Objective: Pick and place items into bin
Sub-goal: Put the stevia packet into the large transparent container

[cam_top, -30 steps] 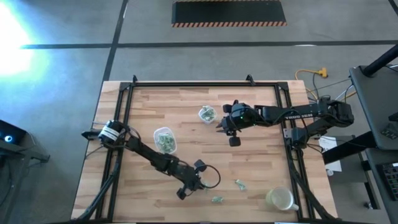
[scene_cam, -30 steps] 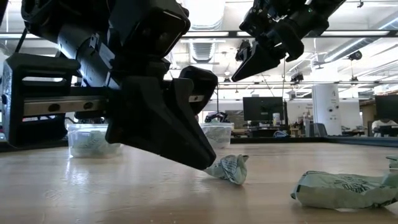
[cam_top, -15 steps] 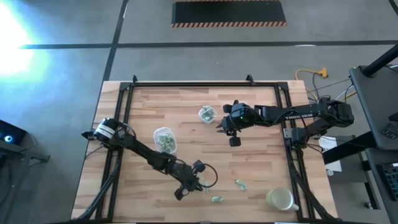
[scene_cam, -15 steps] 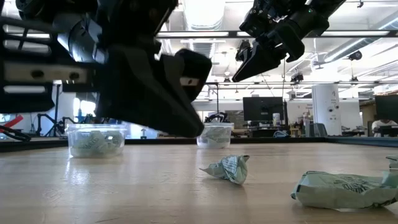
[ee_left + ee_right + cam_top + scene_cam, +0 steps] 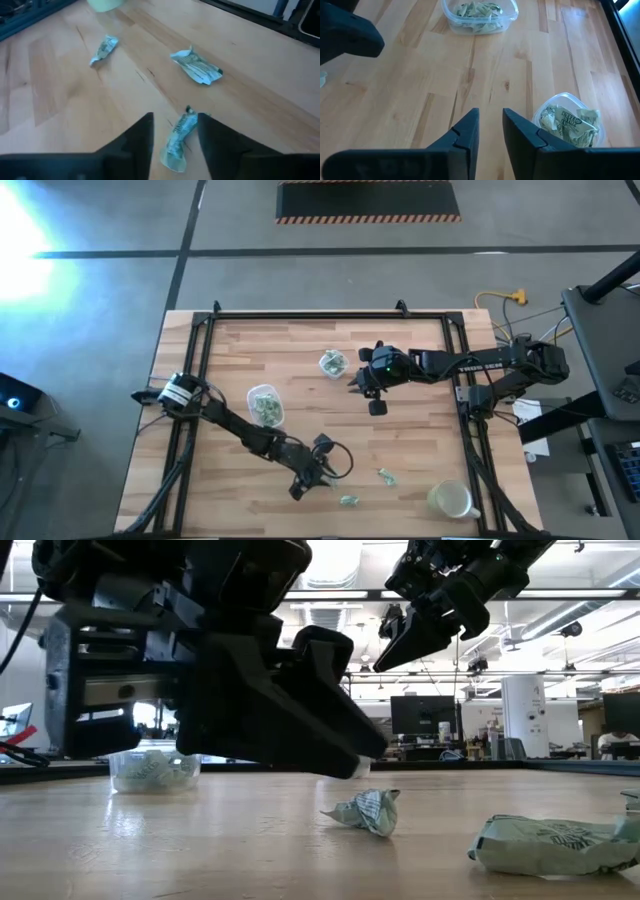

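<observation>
Small green-and-white wrapped pieces lie flat on the wooden table near its front edge. One piece (image 5: 179, 137) (image 5: 365, 810) lies between the fingers of my left gripper (image 5: 175, 119) (image 5: 318, 477), which is open and hangs slanted just above the table without touching it. Two more pieces (image 5: 196, 65) (image 5: 103, 47) lie beyond it. Two clear bins (image 5: 264, 405) (image 5: 332, 363) hold more pieces. My right gripper (image 5: 490, 120) (image 5: 356, 383) hovers high beside the far bin, its fingers a little apart with nothing between them.
A pale yellow-green round cup (image 5: 450, 500) stands at the table's near right corner. A black frame rail (image 5: 300, 317) runs along the table's edges. Bare wood lies between the two bins and the loose pieces.
My left gripper had its shut tip down on the table beside the nearest piece. It has tipped up off the table and opened, and now its fingers stand on either side of that piece. The piece has stayed where it was.
</observation>
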You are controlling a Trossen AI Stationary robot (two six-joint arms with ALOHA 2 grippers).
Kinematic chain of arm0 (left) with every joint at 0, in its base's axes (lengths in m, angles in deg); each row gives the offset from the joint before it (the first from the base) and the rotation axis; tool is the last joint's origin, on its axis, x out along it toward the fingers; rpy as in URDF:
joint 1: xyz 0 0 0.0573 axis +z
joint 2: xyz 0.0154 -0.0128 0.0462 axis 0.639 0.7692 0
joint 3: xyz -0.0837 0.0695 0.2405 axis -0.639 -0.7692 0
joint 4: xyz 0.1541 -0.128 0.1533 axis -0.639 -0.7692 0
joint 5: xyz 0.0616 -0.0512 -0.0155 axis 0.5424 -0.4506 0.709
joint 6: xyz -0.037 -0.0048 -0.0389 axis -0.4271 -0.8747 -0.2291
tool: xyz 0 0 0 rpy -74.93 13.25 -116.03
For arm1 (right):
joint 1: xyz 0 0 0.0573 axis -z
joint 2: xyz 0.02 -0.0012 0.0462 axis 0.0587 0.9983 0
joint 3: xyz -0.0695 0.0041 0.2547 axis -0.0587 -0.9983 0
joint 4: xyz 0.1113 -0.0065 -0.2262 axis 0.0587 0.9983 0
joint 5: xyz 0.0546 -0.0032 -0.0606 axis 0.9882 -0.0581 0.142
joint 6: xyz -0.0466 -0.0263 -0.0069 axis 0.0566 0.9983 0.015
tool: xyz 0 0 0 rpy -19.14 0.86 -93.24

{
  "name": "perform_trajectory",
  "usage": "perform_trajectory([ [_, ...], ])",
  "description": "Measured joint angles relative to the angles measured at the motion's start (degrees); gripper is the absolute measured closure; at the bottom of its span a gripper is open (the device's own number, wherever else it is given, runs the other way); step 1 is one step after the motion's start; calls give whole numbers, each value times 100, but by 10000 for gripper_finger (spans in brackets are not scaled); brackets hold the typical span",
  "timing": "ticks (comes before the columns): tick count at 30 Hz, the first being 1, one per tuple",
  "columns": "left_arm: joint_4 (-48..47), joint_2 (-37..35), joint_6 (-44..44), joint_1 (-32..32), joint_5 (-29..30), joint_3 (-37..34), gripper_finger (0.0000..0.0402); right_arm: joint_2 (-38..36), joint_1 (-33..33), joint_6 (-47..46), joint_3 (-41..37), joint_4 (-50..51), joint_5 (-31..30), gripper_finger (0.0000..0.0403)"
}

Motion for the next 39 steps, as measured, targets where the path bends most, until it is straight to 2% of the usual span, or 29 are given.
perform_trajectory([
  [6,12,92,-19,58,-32,13,215,0,0,-12,0,7,0,324],
  [14,-2,229,-68,117,-231,35,212,0,-2,-22,0,11,0,335],
  [18,-87,232,-69,135,-240,26,245,0,-2,-22,0,29,0,331],
  [26,-255,229,-222,220,-327,13,387,0,-1,-22,0,28,0,324],
  [34,-299,184,-104,224,-291,13,399,2,-2,-13,0,35,0,335],
  [39,-510,-173,-35,222,-19,-7,400,2,-1,-2,0,41,-2,330],
])
